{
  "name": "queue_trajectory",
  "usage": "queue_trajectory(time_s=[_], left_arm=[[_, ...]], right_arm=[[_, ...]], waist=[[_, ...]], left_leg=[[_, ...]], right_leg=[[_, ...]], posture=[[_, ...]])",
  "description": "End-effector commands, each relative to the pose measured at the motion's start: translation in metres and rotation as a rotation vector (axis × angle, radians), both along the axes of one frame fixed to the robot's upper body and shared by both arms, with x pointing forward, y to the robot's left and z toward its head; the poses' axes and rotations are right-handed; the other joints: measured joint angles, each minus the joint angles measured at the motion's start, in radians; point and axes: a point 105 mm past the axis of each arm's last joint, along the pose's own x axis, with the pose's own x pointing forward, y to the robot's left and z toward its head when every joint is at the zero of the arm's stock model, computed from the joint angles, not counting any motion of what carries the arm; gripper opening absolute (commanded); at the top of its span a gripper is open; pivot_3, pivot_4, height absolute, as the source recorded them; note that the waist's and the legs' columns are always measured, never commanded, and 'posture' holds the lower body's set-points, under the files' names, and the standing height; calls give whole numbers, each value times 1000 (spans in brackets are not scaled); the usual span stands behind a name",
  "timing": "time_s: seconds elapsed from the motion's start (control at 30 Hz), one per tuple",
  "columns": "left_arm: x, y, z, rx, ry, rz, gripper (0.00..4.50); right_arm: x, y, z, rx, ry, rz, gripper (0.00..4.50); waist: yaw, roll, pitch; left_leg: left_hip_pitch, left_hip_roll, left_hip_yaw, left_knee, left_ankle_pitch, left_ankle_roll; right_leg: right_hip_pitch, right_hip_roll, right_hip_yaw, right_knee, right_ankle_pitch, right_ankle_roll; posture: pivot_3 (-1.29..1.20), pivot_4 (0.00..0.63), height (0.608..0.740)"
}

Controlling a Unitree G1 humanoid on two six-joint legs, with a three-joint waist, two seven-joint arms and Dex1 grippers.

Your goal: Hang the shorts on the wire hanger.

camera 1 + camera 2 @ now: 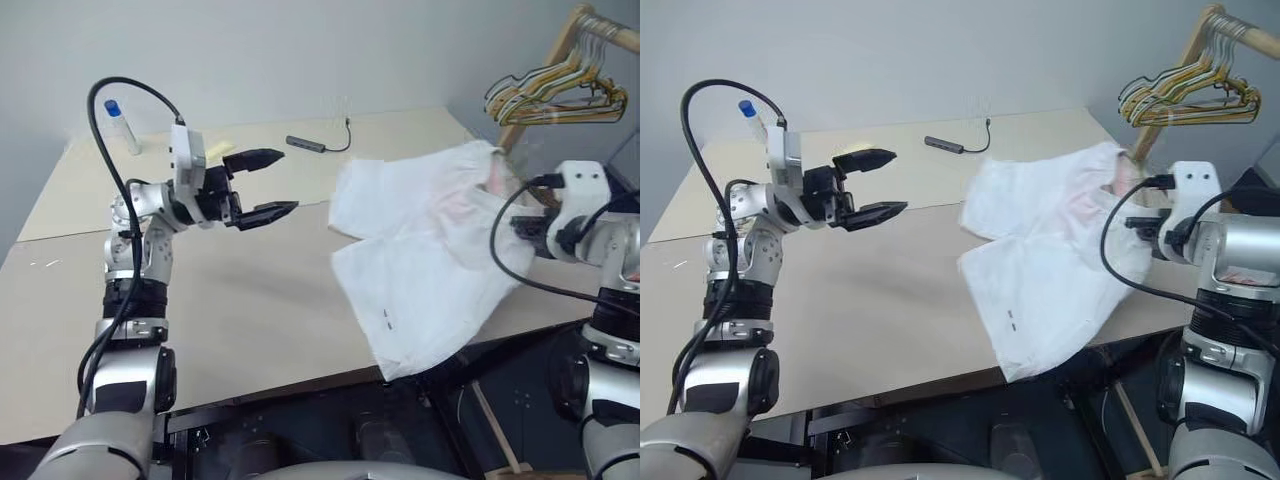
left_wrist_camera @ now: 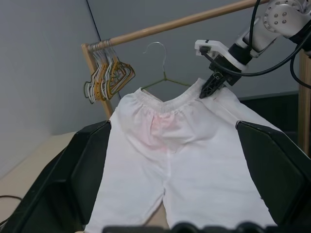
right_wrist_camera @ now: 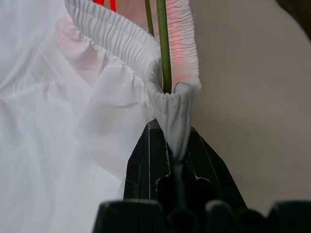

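Head views: we have the shorts [image 1: 430, 260] lifted off the table [image 1: 200, 300]; left gripper [image 1: 262, 185] gapes wide, empty.
Left wrist: hanger [image 2: 163, 77] sits inside the waistband, hook not yet on the rod [image 2: 184, 22].
Right wrist: right gripper [image 3: 171, 145] pinches the waistband corner, beside the wire. Likely left: hooking it up.

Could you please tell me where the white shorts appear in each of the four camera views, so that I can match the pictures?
Left eye view: the shorts lie right of centre, draped over the table's front edge.
Right eye view: right of centre, same drape.
Left wrist view: centre, hanging from the wire hanger, with the right gripper pinching the waistband.
Right wrist view: across the left and centre.
Shared landmark: the pink patch.
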Motion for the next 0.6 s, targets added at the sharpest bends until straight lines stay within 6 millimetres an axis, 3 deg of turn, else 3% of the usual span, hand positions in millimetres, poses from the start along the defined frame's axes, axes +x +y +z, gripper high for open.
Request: queue_trajectory(time_s=[0.03, 0.37, 0.6], left_arm=[[-3, -4, 15, -34, -43, 9, 4464], [-7, -11, 16, -55, -39, 30, 4464], [-15, -12, 11, -67, -23, 55, 4464]], right_arm=[[-4, -21, 24, -41, -68, -149, 0], [-19, -78, 77, -95, -266, -570, 0], [-14, -107, 87, -25, -301, -735, 0]], waist=[[-14, 1, 0], [-47, 5, -2], [-58, 8, -3]], left_leg=[[0, 0, 0, 0, 0, 0], [2, -1, 0, -2, 0, 0], [6, -2, 1, -3, 0, 1]], right_leg=[[0, 0, 0, 0, 0, 0], [1, -1, 3, -2, 0, 1], [2, -1, 6, -2, -1, 1]], posture=[[-187, 0, 740], [-195, 0, 740], [-199, 0, 740]])
